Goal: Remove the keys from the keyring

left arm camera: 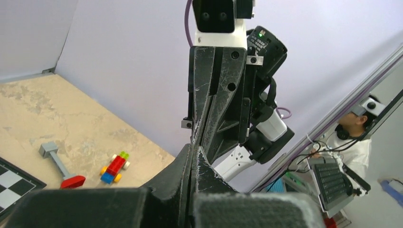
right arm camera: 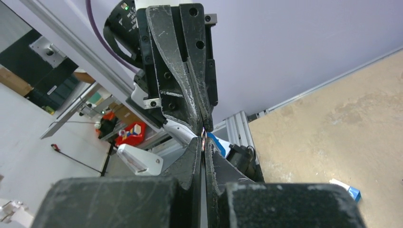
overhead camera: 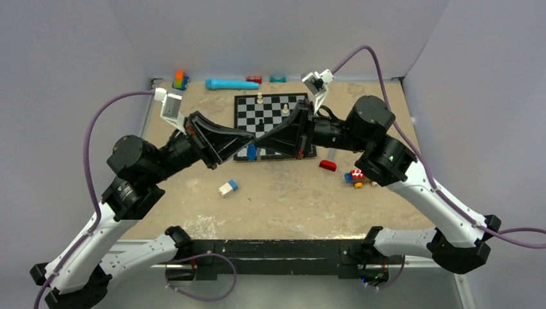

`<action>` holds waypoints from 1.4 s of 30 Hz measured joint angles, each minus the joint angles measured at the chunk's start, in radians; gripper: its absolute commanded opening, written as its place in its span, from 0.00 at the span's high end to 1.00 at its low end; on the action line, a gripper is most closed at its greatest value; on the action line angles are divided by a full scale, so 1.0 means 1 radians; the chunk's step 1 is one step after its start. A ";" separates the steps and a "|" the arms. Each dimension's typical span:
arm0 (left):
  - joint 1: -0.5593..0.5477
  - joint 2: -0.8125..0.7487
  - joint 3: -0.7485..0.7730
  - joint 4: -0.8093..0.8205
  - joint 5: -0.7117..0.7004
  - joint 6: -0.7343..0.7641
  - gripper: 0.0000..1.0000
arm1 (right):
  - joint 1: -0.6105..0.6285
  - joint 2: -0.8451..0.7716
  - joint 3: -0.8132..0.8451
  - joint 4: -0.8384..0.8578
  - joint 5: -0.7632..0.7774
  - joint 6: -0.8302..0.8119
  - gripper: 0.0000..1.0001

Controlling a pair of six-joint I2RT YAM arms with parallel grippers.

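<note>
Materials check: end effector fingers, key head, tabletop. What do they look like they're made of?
End effector fingers: matte black hard plastic; white scratches along the edges. Key head: bright blue, probably plastic; too small to see the finish. Tabletop: tan, mottled, matte with pale worn patches; coated board perhaps, unclear.

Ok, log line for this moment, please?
left gripper: fingers shut | right gripper: fingers shut, tip-to-tip with left, over black-and-white chessboard | tiny blue-plastic-headed key: just below tips, seemingly hanging | keyring: too small to see
</note>
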State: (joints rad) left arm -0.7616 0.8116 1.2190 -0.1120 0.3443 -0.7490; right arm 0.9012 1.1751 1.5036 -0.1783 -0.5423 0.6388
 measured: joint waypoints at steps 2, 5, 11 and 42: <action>-0.001 -0.005 -0.014 0.031 -0.020 -0.019 1.00 | 0.001 0.000 -0.006 0.027 0.009 0.010 1.00; -0.008 -0.007 -0.027 0.069 -0.051 -0.035 1.00 | 0.002 0.000 -0.010 0.056 0.026 0.021 1.00; -0.021 -0.018 -0.056 0.121 -0.108 -0.060 1.00 | 0.002 0.000 -0.019 0.092 0.044 0.035 1.00; -0.024 0.088 0.478 -0.517 0.040 0.309 0.34 | 0.017 -0.031 0.131 -0.249 -0.026 -0.143 1.00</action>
State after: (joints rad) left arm -0.7856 0.8997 1.6966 -0.6292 0.3847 -0.4397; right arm 0.9180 1.1439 1.6344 -0.4278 -0.5686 0.4953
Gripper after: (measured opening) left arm 0.708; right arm 0.017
